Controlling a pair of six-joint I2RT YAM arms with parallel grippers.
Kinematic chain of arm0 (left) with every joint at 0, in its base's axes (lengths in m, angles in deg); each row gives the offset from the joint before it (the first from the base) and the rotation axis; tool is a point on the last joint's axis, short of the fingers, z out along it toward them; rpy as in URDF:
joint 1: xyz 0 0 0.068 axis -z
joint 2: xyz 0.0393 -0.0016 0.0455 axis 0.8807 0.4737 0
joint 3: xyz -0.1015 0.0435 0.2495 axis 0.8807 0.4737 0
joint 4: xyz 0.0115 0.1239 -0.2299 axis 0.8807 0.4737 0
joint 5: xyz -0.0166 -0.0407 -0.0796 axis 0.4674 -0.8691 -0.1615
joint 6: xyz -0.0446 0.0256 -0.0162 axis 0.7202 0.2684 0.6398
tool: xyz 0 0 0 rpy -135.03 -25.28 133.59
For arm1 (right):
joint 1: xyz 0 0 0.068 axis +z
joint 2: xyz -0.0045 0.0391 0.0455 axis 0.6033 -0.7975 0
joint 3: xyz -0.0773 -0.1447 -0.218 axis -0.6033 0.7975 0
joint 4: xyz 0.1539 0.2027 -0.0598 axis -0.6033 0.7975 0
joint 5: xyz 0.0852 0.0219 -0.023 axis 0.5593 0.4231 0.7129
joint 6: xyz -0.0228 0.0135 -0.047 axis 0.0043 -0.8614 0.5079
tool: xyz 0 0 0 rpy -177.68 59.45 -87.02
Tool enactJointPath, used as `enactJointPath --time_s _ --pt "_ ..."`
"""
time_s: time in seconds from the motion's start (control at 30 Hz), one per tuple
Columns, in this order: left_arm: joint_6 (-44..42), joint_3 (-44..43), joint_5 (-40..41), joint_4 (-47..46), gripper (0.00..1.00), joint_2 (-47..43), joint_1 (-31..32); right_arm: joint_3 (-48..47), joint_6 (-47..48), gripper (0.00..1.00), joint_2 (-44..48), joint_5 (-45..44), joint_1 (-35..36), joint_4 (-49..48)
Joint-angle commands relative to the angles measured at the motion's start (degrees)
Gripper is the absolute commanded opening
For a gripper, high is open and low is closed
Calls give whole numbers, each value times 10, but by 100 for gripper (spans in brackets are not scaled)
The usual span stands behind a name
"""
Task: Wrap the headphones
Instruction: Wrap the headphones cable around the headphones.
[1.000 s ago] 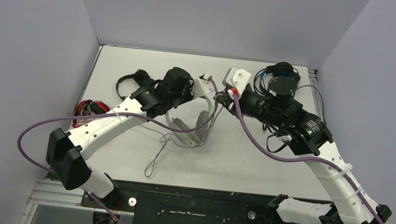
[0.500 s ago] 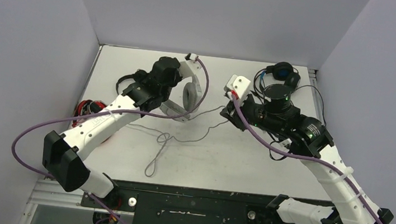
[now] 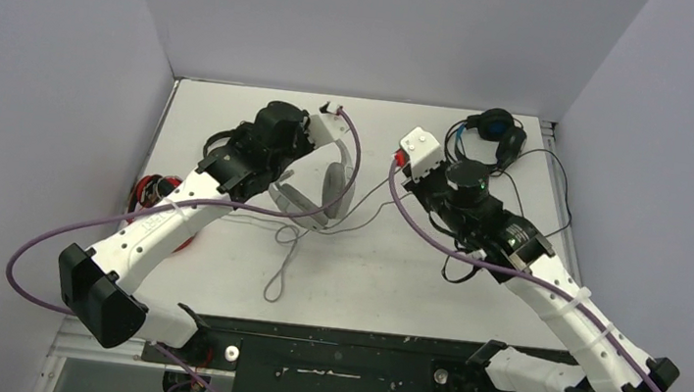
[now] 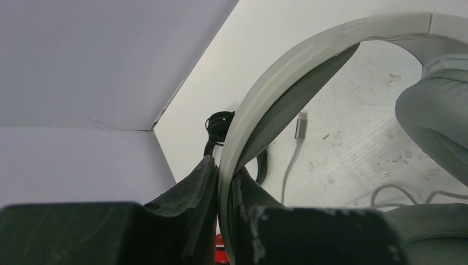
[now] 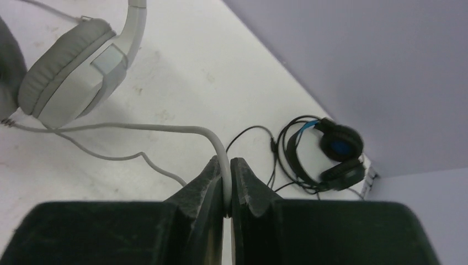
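White-grey headset [image 3: 332,182] is toward the tabletop's [image 3: 393,280] far edge, its headband [image 4: 287,72] clamped in the left hand [image 4: 223,185]; the right hand [image 5: 226,172] is pinched onto its grey cable [image 5: 143,128].

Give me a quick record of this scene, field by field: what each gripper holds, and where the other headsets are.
left gripper: shut on white headset, at the headband
right gripper: shut on cable of that headset
blue headset: far right corner, lying free
black headset: left side, lying free
red headset: left edge, partly hidden
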Motion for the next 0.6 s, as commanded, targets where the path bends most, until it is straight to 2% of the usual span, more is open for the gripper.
enactJointPath --time_s 0.0,0.13,0.33,0.43,0.57 --pt "41 -31 -75 -3 0 -25 -4 113 143 0 100 -15 0 -288" --pt "68 -37 -139 4 0 -30 -11 204 191 0 146 -11 -2 -449" --pt "123 -63 -227 33 0 -49 -16 201 159 0 104 -14 -47 -475" --pt "161 -66 -291 43 0 -72 -16 207 96 0 91 47 -103 -506" --pt "216 -66 -405 42 0 -95 -16 241 17 0 75 160 -160 -594"
